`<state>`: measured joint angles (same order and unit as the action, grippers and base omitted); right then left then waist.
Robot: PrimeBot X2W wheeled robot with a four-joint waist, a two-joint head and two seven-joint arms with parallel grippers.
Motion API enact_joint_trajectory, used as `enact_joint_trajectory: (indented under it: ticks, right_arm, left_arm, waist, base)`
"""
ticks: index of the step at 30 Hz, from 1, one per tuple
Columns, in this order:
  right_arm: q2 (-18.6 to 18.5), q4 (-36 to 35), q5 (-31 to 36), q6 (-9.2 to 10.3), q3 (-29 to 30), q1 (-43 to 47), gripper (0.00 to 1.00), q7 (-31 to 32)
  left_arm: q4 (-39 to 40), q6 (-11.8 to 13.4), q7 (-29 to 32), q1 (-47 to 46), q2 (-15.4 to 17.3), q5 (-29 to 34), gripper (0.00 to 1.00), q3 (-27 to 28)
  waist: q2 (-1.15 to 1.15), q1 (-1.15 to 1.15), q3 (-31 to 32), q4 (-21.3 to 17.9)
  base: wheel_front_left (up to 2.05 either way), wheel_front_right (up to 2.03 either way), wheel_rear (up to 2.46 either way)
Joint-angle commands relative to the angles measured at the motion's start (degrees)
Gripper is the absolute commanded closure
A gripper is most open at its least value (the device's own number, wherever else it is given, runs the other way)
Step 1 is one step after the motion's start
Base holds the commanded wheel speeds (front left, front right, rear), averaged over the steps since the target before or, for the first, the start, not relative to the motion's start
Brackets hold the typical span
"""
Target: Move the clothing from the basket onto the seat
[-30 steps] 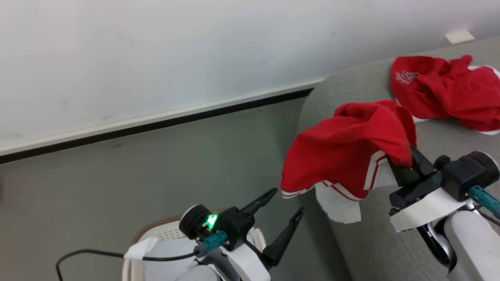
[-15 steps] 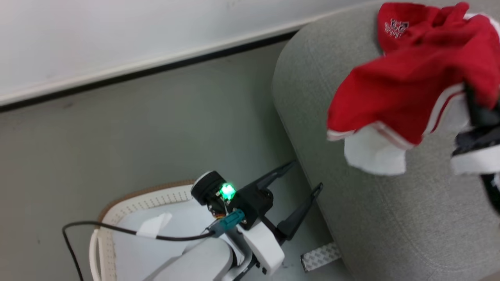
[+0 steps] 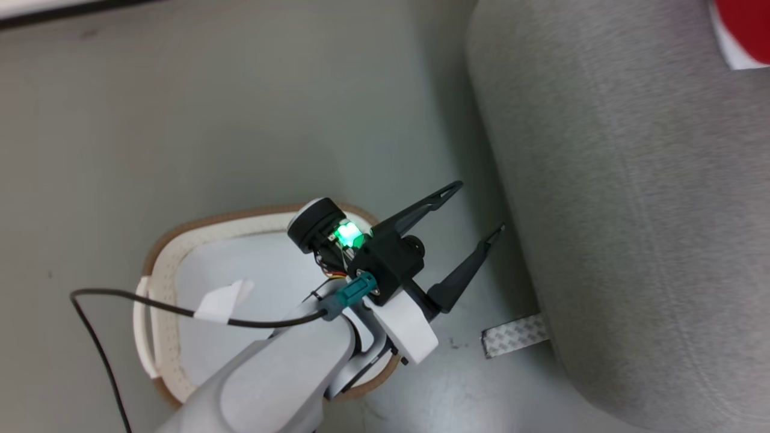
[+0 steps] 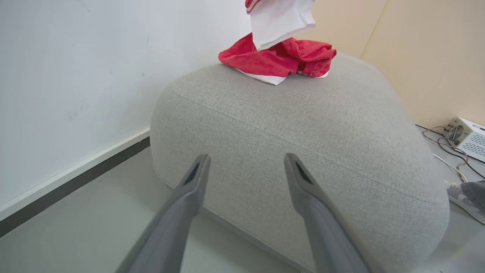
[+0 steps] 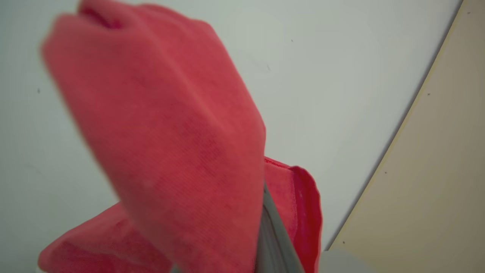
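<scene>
The cream basket (image 3: 157,258) with its brown rim stands on the floor, its inside pale and partly hidden by my left arm. My left gripper (image 3: 480,207) is open and empty, between the basket and the grey seat (image 3: 631,210). Its fingers point at the seat's rounded end (image 4: 303,125) in the left wrist view. One red garment (image 4: 280,60) lies crumpled on top of the seat. A second red and white garment (image 4: 282,19) hangs above it. That red fabric (image 5: 170,132) drapes over my right gripper, which is shut on it; one grey finger (image 5: 273,239) shows beneath.
A silver tape strip (image 3: 514,335) lies on the floor at the seat's foot. A black cable (image 3: 120,304) crosses the basket. The white wall and dark skirting (image 4: 72,182) run behind the seat. A white box with wires (image 4: 466,136) sits on the floor to the right.
The head camera has tilted down, so the basket shows more fully. The right gripper with its red garment has left the head view at the upper right. The left gripper stays open.
</scene>
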<state>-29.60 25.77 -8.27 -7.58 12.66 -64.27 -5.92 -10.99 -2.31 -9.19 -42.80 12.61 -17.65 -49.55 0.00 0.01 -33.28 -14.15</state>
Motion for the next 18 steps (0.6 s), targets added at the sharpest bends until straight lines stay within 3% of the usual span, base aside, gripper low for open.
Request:
enact_joint_trajectory:
  ticks: [1,7,8,9,10,11,14,18]
  right_arm:
    - [0.1,2.4,2.6,0.16,1.4,-0.3,1.00,-0.1]
    - [3.5,15.3,13.3,0.16,10.9,4.9,1.00,-2.6]
    - [4.4,17.3,15.0,0.16,13.2,5.8,0.91,-3.4]
    - [5.8,19.0,16.3,0.16,15.4,6.6,0.63,-4.1]
    - [7.1,20.3,17.6,0.16,17.4,7.4,0.52,-5.0]
    - [8.4,21.5,18.9,0.16,19.6,8.2,0.00,-6.0]
    - [12.2,23.5,21.2,0.16,23.3,10.3,0.00,-8.1]
    - [15.8,23.4,22.0,0.16,24.0,13.4,0.00,-9.3]
  left_arm:
    - [-0.2,0.1,-0.4,-0.7,0.2,0.6,0.00,0.1]
    - [-1.1,0.3,-1.3,-0.4,0.0,-0.1,0.00,0.0]
    - [-1.4,0.3,-1.5,-0.2,0.0,-0.3,0.00,0.1]
    - [-1.6,0.3,-1.6,0.1,0.0,-0.6,0.00,0.2]
    - [-1.9,0.3,-1.7,0.3,0.0,-0.8,0.00,0.2]
    - [-2.1,0.4,-1.9,0.6,0.2,-1.0,0.00,0.2]
    - [-2.4,0.9,-2.5,1.4,0.5,-1.6,0.00,0.7]
    - [-2.6,1.9,-3.2,3.2,1.4,-2.9,0.00,1.9]
  waist:
    - [0.00,-0.01,-2.3,1.9]
    - [0.00,-0.01,-3.2,3.4]
    - [0.00,-0.01,-3.1,3.4]
    - [0.00,-0.01,-2.9,3.4]
    - [0.00,-0.01,-2.6,3.4]
    - [0.00,-0.01,-2.3,3.3]
    - [0.00,-0.01,-1.2,2.8]
    - [0.00,-0.01,1.2,1.9]
  base:
    - [0.00,0.00,0.00]
    - [0.00,0.00,0.00]
    - [0.00,0.00,0.00]
    - [0.00,0.00,0.00]
    - [0.00,0.00,0.00]
    - [0.00,0.00,0.00]
    - [0.00,0.00,0.00]
    - [0.00,0.00,0.00]
